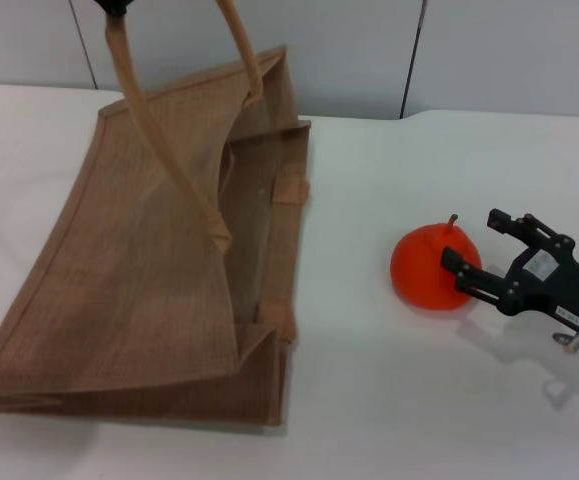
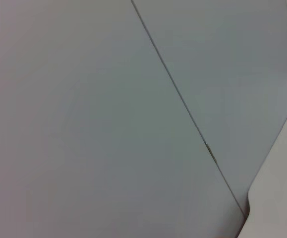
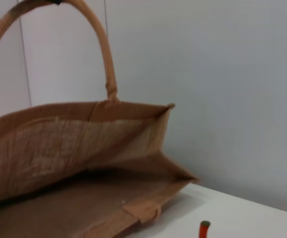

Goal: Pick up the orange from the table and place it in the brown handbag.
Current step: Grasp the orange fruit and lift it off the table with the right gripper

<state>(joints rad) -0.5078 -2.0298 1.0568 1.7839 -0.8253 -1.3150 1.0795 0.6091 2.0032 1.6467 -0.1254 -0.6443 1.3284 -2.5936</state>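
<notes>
The orange (image 1: pixel 427 268) sits on the white table (image 1: pixel 369 400), to the right of the brown handbag (image 1: pixel 139 290). My right gripper (image 1: pixel 469 238) is open, reaching in from the right, with one finger over the orange's near side and the other past its stem. Only the top of the orange (image 3: pixel 204 229) shows in the right wrist view, with the handbag (image 3: pixel 84 148) and its open mouth beyond. The bag's mouth faces the orange. One handle (image 1: pixel 159 140) is held up by my left gripper (image 1: pixel 117 6), just visible at the top edge.
A grey panelled wall (image 1: pixel 489 50) runs behind the table. The left wrist view shows only that wall (image 2: pixel 108 124) and a corner of the table (image 2: pixel 282 198). Bare tabletop lies between the bag and the orange.
</notes>
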